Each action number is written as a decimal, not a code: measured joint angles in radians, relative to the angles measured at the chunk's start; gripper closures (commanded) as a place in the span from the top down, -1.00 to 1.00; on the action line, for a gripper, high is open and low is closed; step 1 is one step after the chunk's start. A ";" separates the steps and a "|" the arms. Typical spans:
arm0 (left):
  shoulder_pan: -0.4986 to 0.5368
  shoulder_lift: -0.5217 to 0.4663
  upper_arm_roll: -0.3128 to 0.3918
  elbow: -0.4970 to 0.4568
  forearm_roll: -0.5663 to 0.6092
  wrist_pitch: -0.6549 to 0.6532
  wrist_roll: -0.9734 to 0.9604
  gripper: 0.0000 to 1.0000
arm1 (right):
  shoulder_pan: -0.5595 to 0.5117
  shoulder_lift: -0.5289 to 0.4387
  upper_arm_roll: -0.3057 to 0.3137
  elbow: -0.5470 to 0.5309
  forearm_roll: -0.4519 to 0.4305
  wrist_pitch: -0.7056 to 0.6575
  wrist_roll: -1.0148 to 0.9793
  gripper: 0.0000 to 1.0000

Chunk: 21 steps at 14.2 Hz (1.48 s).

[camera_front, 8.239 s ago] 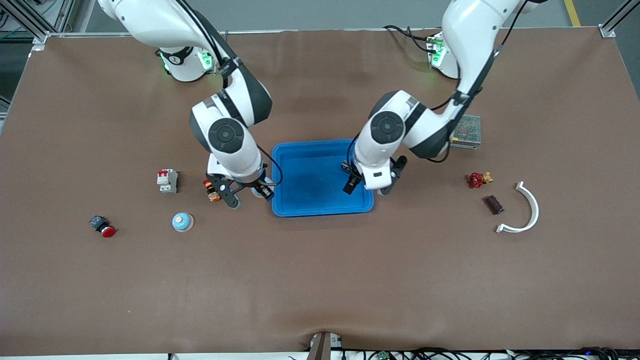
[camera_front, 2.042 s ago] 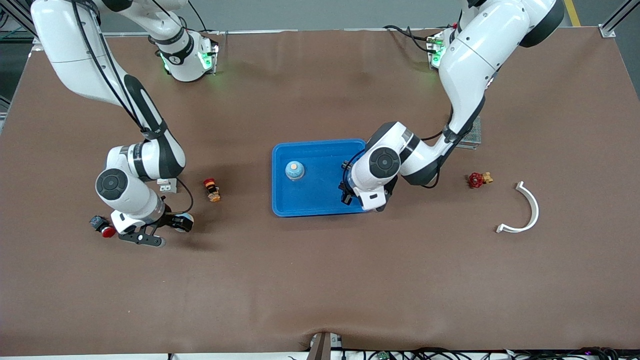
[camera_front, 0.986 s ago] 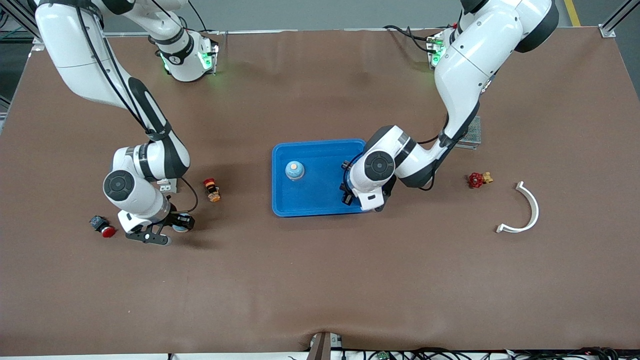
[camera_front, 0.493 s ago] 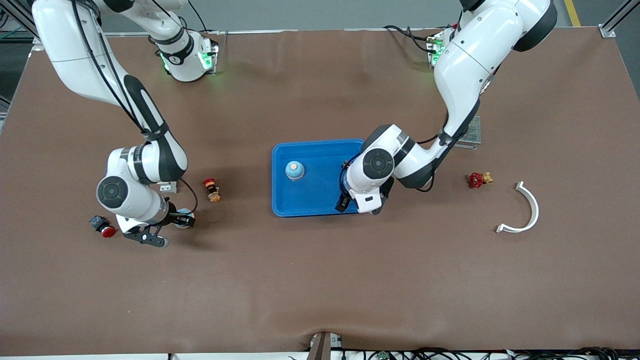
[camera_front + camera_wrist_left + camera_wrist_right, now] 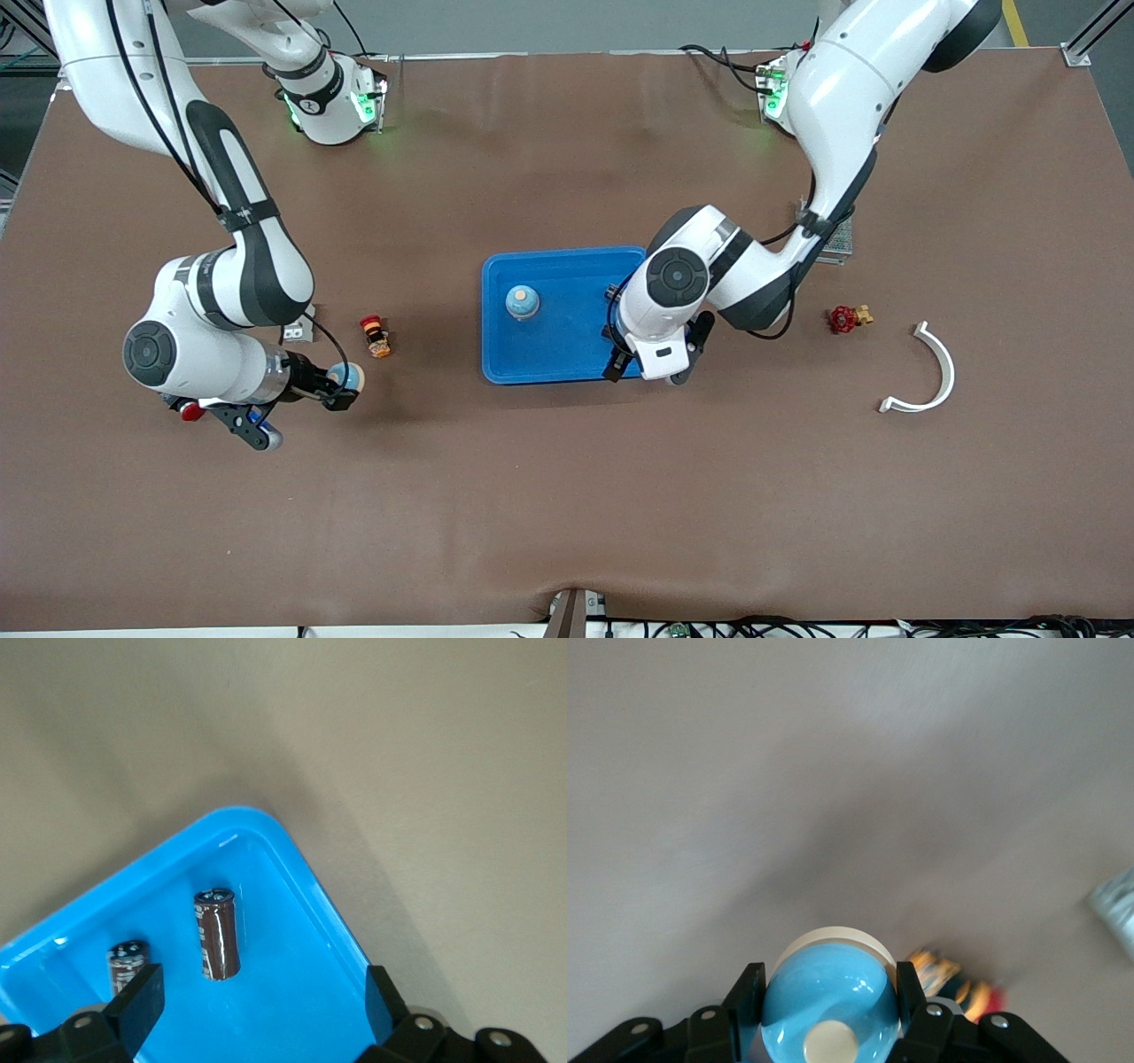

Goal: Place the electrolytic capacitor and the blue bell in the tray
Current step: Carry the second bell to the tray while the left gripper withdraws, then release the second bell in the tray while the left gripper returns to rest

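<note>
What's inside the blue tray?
In the tray sit a blue bell and two capacitors. The left hand, open, hovers over one corner, hiding that bit from the front.

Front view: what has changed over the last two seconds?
The right gripper, shut on the blue bell, has shifted it slightly toward the tray. The left gripper has stayed open over a capacitor lying in the tray. The other bell in the tray stayed put.

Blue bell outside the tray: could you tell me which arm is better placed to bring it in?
Right. The right gripper is shut on that blue bell, toward the right arm's end of the table. The left gripper hangs open over the tray, above an electrolytic capacitor lying in it.
</note>
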 measured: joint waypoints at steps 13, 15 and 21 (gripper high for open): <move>0.185 -0.238 0.006 0.005 -0.002 -0.271 0.458 1.00 | 0.250 0.008 0.005 0.054 0.308 0.055 0.694 -1.00; 0.200 -0.251 0.006 0.005 -0.005 -0.293 0.518 1.00 | 0.297 0.029 0.005 0.053 0.308 0.107 0.739 -1.00; 0.276 -0.323 0.005 0.005 -0.006 -0.375 0.735 1.00 | 0.413 0.091 -0.008 0.051 0.216 0.164 0.811 -1.00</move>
